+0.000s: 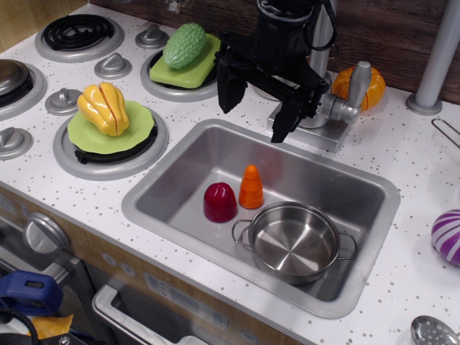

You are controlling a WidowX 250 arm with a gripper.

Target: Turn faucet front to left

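Observation:
The silver-grey faucet (316, 134) stands on its square base at the back rim of the sink. Its stubby lever handle (355, 88) sticks out to the right. Its upright body rises behind my arm, and the spout is hidden by the gripper. My black gripper (251, 122) hangs just left of and in front of the faucet, over the sink's back edge. Its two fingers are spread apart with nothing between them.
The steel sink (164, 175) holds a steel pot (295, 241), an orange carrot (251, 187) and a dark red vegetable (220, 203). A green gourd (185, 44) and a yellow pepper (106, 108) sit on burners. An orange pumpkin (374, 88) and a grey pole (440, 57) stand behind.

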